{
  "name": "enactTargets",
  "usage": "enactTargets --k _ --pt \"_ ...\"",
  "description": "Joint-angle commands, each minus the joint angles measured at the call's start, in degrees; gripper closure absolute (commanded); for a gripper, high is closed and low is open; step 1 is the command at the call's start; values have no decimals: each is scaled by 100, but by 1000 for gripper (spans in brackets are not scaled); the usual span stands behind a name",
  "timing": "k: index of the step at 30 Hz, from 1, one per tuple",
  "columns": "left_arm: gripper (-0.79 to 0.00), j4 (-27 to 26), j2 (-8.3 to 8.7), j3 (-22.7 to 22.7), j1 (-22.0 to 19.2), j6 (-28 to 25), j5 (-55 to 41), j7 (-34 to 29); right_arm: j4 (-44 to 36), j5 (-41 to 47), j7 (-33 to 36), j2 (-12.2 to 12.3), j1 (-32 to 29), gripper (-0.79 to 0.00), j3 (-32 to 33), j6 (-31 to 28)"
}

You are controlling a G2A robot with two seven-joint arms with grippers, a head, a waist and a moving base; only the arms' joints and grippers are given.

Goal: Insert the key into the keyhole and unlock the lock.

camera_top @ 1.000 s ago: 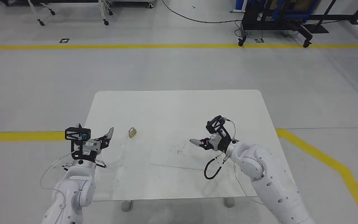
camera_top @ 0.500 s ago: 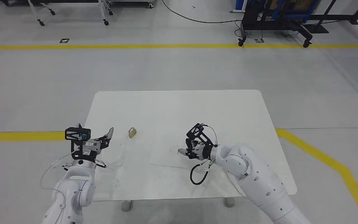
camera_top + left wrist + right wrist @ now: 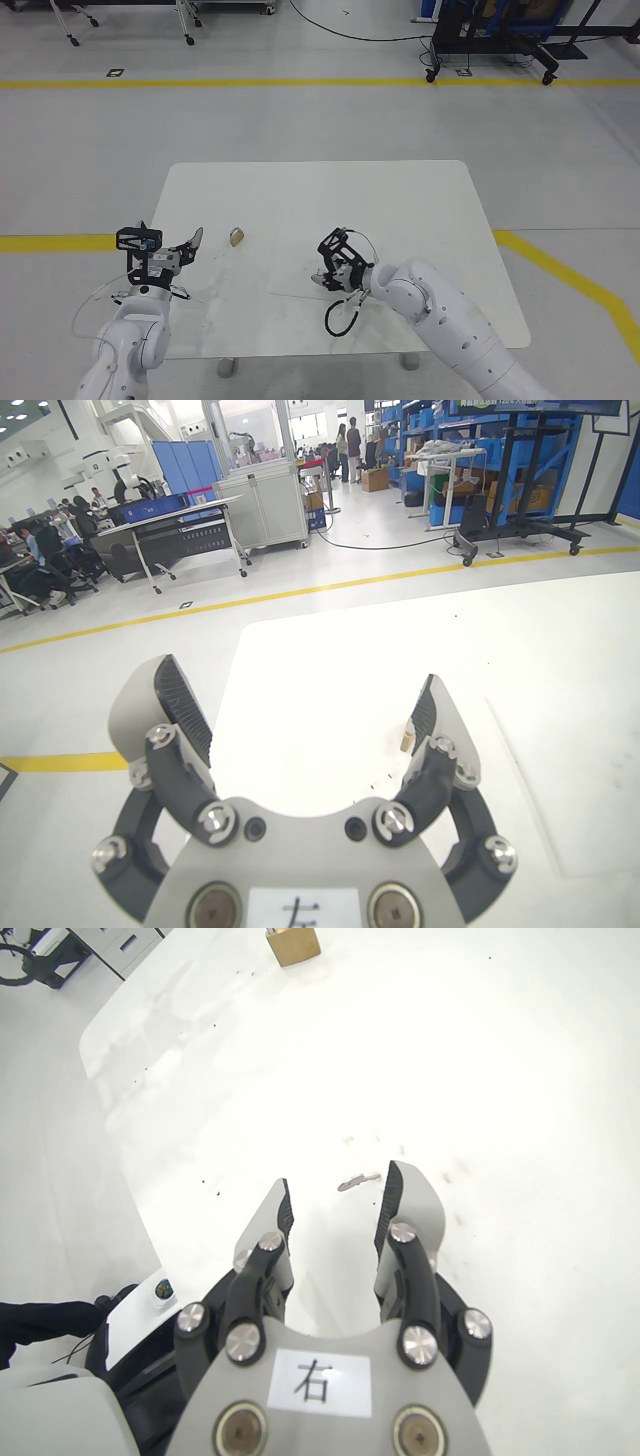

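Key (image 3: 357, 1181) flat on the white desk (image 3: 400, 200), small and silver-grey, just ahead of the right pincer (image 3: 338, 1174) and in line with the gap between its parted fingers. One end close by a fingertip (touching or not, cannot tell). Nothing gripped there. Pincer low over the desk's middle, toward the near edge.

Lock (image 3: 237, 236), brass-coloured, lying well apart from the key, over on the desk's left part and near the left pincer (image 3: 300, 670). That pincer spread wide, holding nothing, poised at the desk's left edge, with the lock seen just past one finger.

Desk top glossy white, rounded at the corners, dotted with dark specks (image 3: 217, 1193) and faint scuffs round the key. Thin clear sheet (image 3: 525, 780) lying flat on the near part.

Room: pale grey floor (image 3: 300, 130) crossed by yellow lines (image 3: 300, 82), one beyond the desk, another level with the desk at either side. Black wheeled stand (image 3: 490, 45) at the far right. Wheeled tables (image 3: 165, 517) and blue shelving (image 3: 500, 445) farther back, seen from the left wrist.
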Motion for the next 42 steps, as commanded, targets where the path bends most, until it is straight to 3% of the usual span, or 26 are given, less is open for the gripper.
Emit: enactTargets --k 1,5,13,24,28,30,32,42 --pt "-785 0 0 0 0 0 0 0 85 -11 -3 -17 52 -388 -50 70" --pt "-785 0 0 0 0 0 0 0 208 -12 12 -41 143 -382 -109 156" --pt "-785 0 0 0 0 0 0 0 313 -3 -26 -54 201 -283 -113 257" --pt "-785 0 0 0 0 0 0 0 300 30 -14 -48 186 -80 -87 289" --pt "-785 0 0 0 0 0 0 0 326 79 -21 -58 192 -102 -110 305" --pt "-785 0 0 0 0 0 0 0 340 89 -16 -66 208 -77 -132 324" --pt "-785 0 0 0 0 0 0 0 351 85 -12 -73 227 0 -151 345" --pt "-785 0 0 0 0 0 0 0 71 79 -313 -21 87 0 57 237"
